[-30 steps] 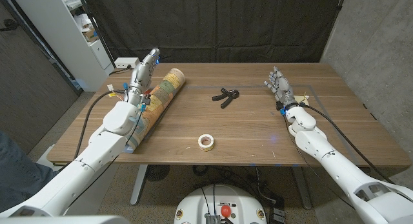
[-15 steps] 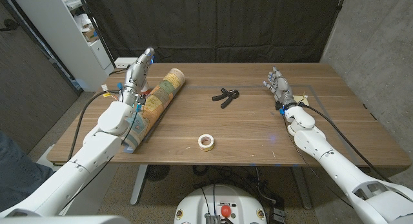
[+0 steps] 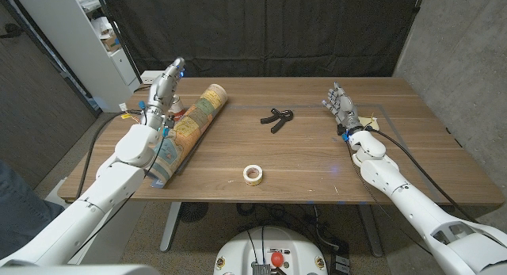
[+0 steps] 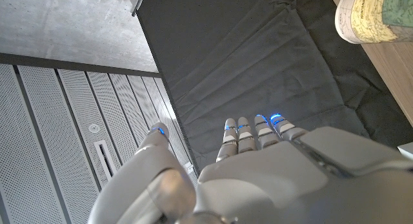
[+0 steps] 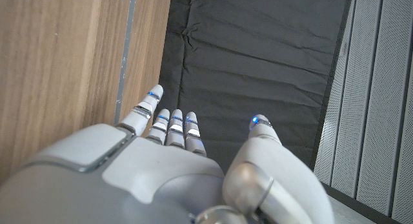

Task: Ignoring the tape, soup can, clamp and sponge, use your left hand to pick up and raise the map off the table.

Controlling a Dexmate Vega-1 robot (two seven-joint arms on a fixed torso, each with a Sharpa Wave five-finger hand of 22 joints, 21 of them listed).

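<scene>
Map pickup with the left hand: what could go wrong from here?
The left hand is open beside the far end of the rolled map, not around it. A grip that near the end may let the long roll tip and drag. The roll could also roll away when touched. Its near end lies at the table's front edge, so a nudge might push it off.

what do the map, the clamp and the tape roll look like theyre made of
Map: rolled printed paper, fairly matte, with coloured print and an open tube end. Clamp: black, probably plastic, perhaps rubber-coated; too small to tell. Tape: pale paper-like ring, likely masking tape.
</scene>
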